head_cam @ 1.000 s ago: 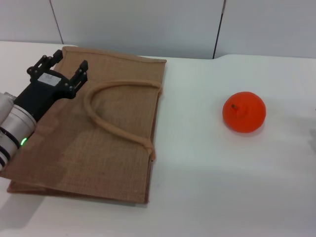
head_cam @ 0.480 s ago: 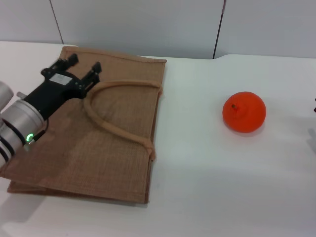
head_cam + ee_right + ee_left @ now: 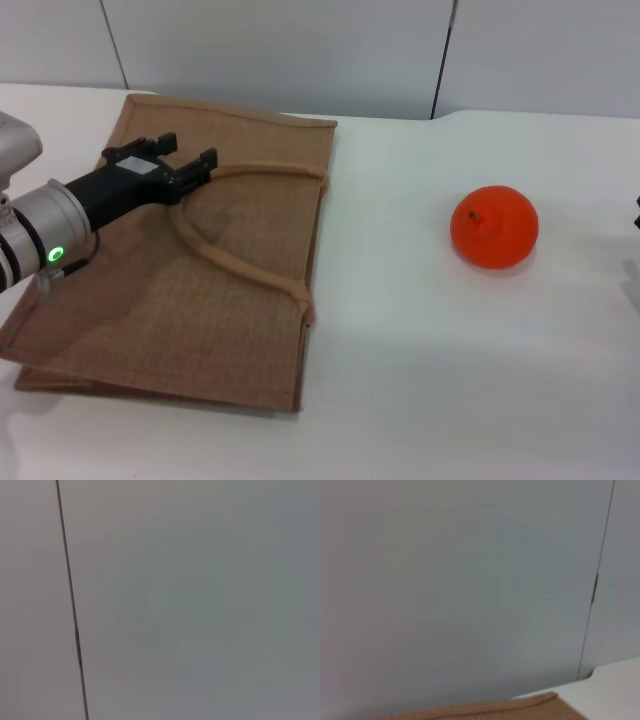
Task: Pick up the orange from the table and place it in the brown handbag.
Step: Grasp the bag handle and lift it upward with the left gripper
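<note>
Left end effector [image 3: 183,162] over brown handbag [image 3: 230,300] — orange [image 3: 494,227] well apart.

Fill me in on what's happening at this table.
The left gripper is over the bag, which lies flat on the table. Its jaws are open, right at the near end of the upper handle, not closed on it. The orange sits untouched on the table, well off to the robot's right of the bag. The right gripper is barely in view at the right edge of the head view, so nothing is being carried yet.
</note>
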Action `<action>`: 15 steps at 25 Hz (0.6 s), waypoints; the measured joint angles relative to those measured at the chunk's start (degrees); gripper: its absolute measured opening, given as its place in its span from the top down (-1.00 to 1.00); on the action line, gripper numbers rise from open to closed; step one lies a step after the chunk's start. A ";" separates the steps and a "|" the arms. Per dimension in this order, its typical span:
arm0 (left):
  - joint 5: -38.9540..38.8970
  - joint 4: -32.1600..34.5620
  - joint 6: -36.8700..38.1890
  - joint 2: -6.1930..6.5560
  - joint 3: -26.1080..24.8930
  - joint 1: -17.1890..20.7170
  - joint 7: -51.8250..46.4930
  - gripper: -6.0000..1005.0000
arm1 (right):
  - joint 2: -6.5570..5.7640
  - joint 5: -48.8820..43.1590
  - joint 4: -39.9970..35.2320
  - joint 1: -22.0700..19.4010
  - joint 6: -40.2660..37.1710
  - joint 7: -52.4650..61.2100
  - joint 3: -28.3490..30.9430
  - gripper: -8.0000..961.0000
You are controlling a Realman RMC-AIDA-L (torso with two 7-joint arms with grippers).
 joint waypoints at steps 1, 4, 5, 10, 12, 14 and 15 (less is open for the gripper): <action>1.12 0.83 1.07 0.14 0.00 0.29 -0.50 -0.35 | 0.00 0.00 0.00 -0.03 -0.02 0.01 0.00 -0.84; 3.63 3.92 4.90 0.34 0.00 1.72 -1.96 -0.35 | 0.00 -0.02 -0.02 -0.08 -0.40 0.07 0.00 -0.84; 4.39 5.46 6.52 0.38 0.01 2.58 -2.37 -0.35 | 0.00 -0.04 -0.02 -0.08 -0.68 0.09 0.00 -0.84; 7.46 14.48 13.47 0.29 0.01 7.33 -3.33 -0.35 | 0.00 -0.10 -0.02 -0.04 -1.40 0.12 0.00 -0.84; 9.56 18.09 16.36 -0.02 0.01 8.84 -4.73 -0.35 | 0.00 -0.10 -0.02 -0.04 -1.45 0.12 0.00 -0.84; 12.24 20.53 17.52 -0.07 0.01 9.63 -7.47 -0.35 | 0.00 -0.10 -0.02 -0.04 -1.47 0.13 0.00 -0.84; 14.27 21.68 17.71 0.02 0.01 9.78 -9.59 -0.35 | 0.00 -0.10 -0.02 -0.03 -1.47 0.13 0.00 -0.84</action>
